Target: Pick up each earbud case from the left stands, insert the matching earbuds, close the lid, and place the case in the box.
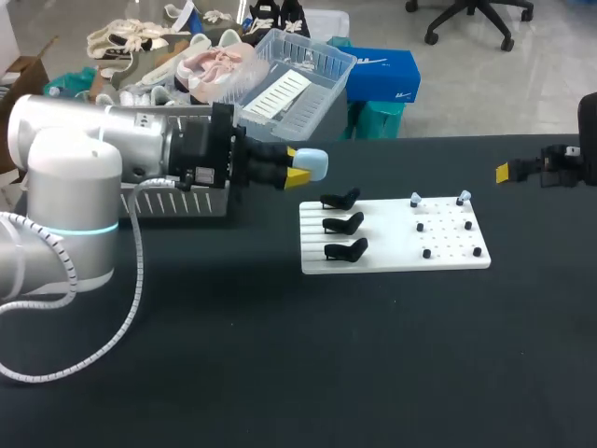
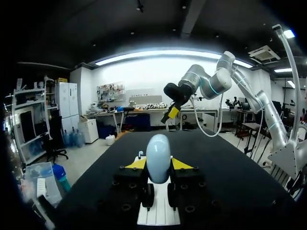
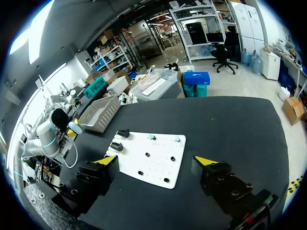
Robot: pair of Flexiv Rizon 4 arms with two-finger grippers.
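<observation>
Left of the white board (image 1: 392, 257), my left fingers (image 1: 297, 175) pinched the pale blue case (image 2: 158, 163) above the table (image 1: 280, 373). Farther left sat the grey basket (image 3: 100, 112); a firm hold and slow lowering seemed best. Right of the board, my right fingers (image 3: 207, 163) were spread.

Three views, all sharing your white board (image 1: 392, 245).
Head view looks down from behind; left wrist sits low, close along the surface (image 2: 230, 182); right wrist looks down from higher, farther off.
</observation>
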